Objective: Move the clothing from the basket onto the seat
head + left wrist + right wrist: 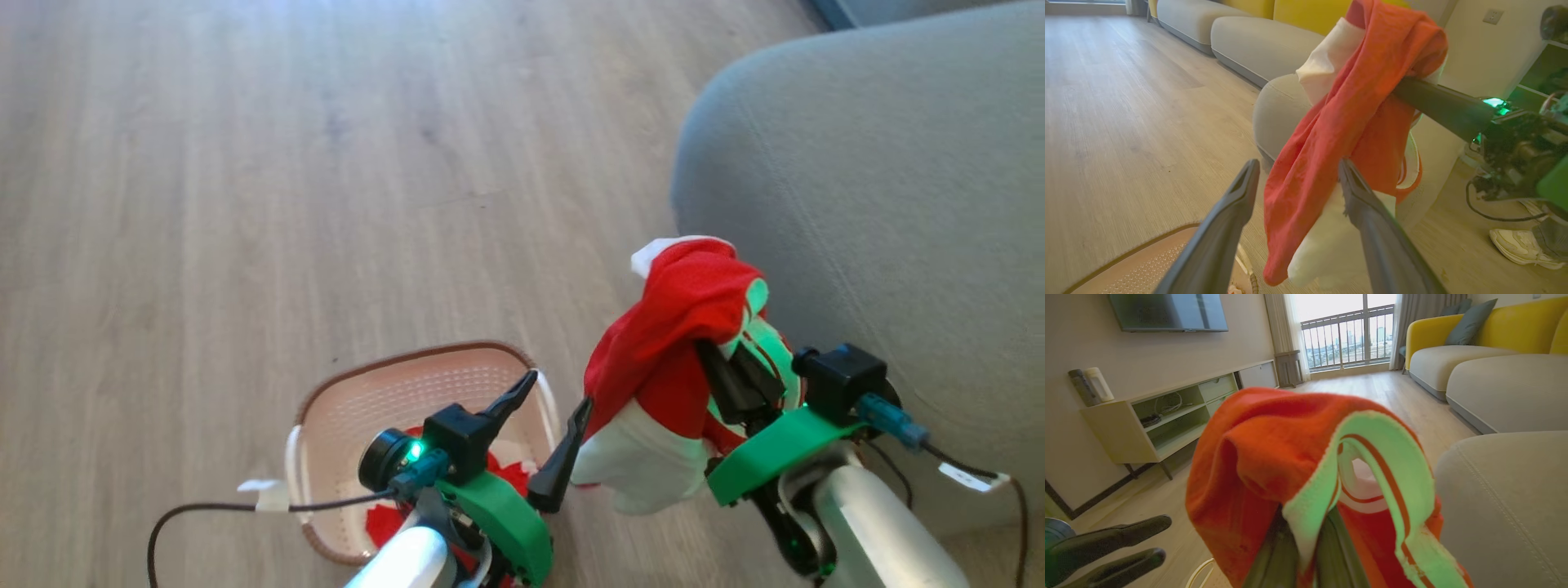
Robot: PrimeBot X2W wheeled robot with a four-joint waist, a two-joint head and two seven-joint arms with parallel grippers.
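**Desk:** At five o'clock in your head view, what's the right gripper [729, 374] doing?

**Me:** I see it pinched shut on the clothing [669, 335], a red garment with white trim. It's draped over the fingers and hangs free above the wood floor [245, 204]. My right wrist view shows a striped white band folded between the two fingers.

**Desk:** And the seat?

**Me:** The seat [882, 188] runs from one to four o'clock, just beside the garment. I can't tell whether they touch.

**Desk:** Left gripper?

**Me:** I have the left gripper [555, 400] at six o'clock, jaws spread wide. In its wrist view the garment's lower folds hang between the fingers, unpinched.

**Desk:** Basket?

**Me:** The basket [408, 355] stands upright on the floor at seven o'clock. There's more red fabric [513, 475] inside it, partly hidden behind my left arm.
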